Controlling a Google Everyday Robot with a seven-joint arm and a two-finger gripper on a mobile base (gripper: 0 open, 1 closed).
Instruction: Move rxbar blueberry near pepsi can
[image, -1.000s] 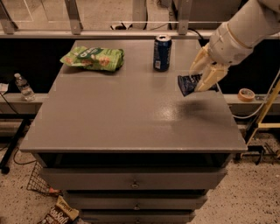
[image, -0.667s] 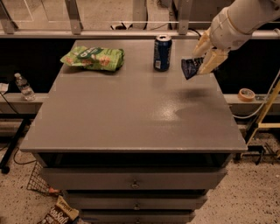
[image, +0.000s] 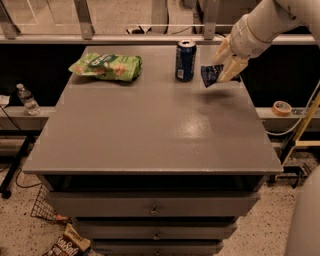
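Observation:
The pepsi can (image: 185, 61) stands upright at the back of the grey table (image: 150, 130), right of centre. My gripper (image: 223, 67) is at the back right of the table, just right of the can, and is shut on the rxbar blueberry (image: 212, 75). The dark-blue bar hangs tilted from the fingers (image: 233, 69), a little above the table top, a short gap away from the can. My white arm comes in from the upper right.
A green chip bag (image: 106, 66) lies at the back left of the table. A clear water bottle (image: 27, 99) stands on a ledge to the left. A tape roll (image: 282, 107) lies on the ledge to the right. Drawers and a snack bag (image: 67, 244) are below.
My gripper has carried the bar back from the right middle of the table toward the far right edge, ending closer to the can.

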